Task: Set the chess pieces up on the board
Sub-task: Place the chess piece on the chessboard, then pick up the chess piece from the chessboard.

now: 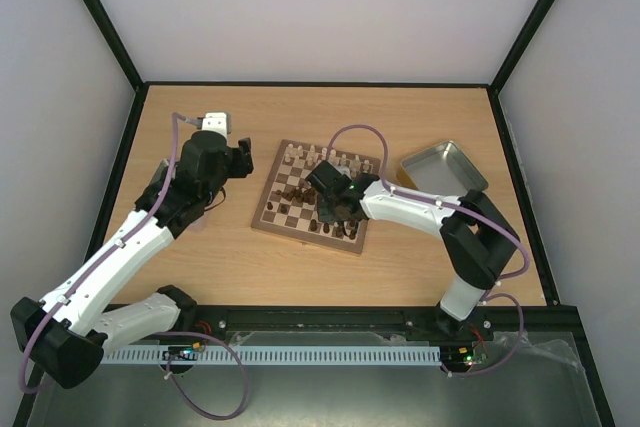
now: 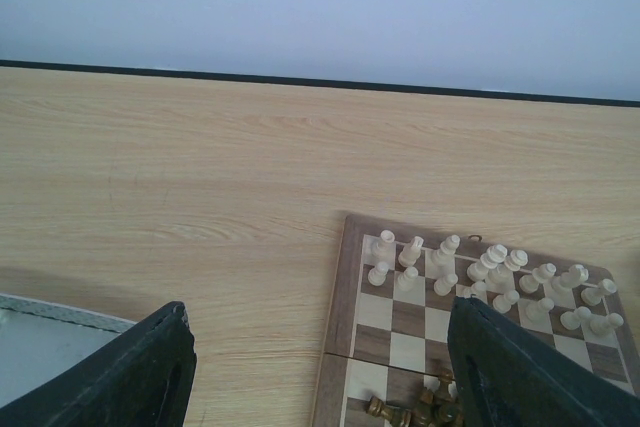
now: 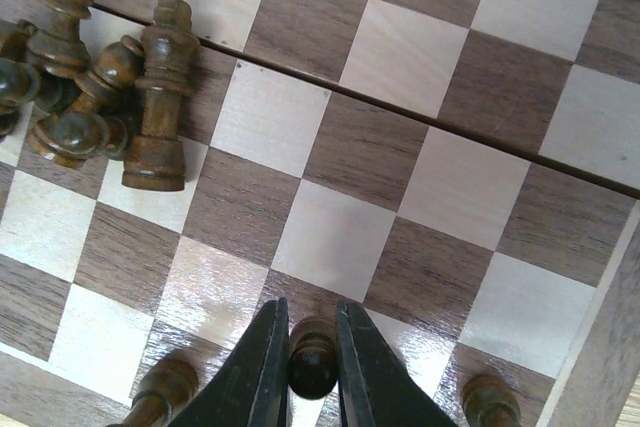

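Observation:
The board [image 1: 262, 205] lies mid-table. Cream chess pieces [image 1: 318, 157] stand in two rows along its far side, also in the left wrist view [image 2: 490, 272]. Dark chess pieces [image 3: 100, 97] lie heaped on the board's middle squares. My right gripper [image 3: 310, 309] is shut on a dark pawn [image 3: 313, 362], held upright low over a square near the board's edge row, between two other standing dark pieces [image 3: 165, 387]. My left gripper [image 2: 320, 305] is open and empty, above bare table just left of the board [image 2: 338, 317].
A grey metal tray [image 1: 445, 169] lies to the right of the board. A grey tray corner with a pale rim [image 2: 40, 332] shows at the lower left of the left wrist view. Walls enclose the table at the back and sides.

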Controlling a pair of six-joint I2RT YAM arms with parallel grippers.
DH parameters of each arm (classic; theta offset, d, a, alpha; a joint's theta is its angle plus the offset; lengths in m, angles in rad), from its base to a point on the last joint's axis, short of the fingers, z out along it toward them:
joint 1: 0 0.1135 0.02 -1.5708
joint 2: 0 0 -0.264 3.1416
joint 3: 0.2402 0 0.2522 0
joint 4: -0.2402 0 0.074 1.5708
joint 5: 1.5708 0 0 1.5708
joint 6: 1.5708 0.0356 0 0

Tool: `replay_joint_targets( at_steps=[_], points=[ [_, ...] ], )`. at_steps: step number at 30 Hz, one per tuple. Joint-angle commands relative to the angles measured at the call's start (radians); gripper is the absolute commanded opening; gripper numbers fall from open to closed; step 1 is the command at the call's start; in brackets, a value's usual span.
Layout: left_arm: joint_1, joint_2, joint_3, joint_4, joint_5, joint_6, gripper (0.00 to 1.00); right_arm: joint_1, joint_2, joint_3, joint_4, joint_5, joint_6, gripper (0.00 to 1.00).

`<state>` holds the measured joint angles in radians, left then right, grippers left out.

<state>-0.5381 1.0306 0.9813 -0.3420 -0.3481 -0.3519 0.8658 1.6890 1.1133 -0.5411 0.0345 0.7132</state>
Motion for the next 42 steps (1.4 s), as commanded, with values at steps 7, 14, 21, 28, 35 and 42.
replay_joint_targets(
  at_steps=[7, 14, 21, 28, 35, 42],
  points=[
    [0.006, 0.006, -0.007, 0.018, -0.004, -0.002, 0.71, 0.012, 0.043, 0.014, -0.024, -0.002, -0.017, 0.14],
    [0.006, 0.005, -0.009, 0.017, -0.006, -0.002, 0.71, 0.015, 0.033, 0.031, -0.033, 0.010, -0.017, 0.23],
    [0.006, 0.004, -0.007, 0.017, -0.006, -0.002, 0.71, 0.015, -0.018, 0.036, -0.015, 0.064, 0.006, 0.24],
    [0.007, 0.001, -0.008, 0.017, -0.010, -0.003, 0.71, 0.016, 0.023, 0.089, 0.039, 0.089, 0.012, 0.29],
    [0.007, 0.000, -0.008, 0.017, -0.015, -0.002, 0.71, 0.015, 0.112, 0.157, 0.098, 0.087, 0.012, 0.32],
    [0.007, 0.000, -0.008, 0.017, -0.015, -0.002, 0.71, 0.015, 0.179, 0.204, 0.103, 0.115, 0.034, 0.25]
  ],
)
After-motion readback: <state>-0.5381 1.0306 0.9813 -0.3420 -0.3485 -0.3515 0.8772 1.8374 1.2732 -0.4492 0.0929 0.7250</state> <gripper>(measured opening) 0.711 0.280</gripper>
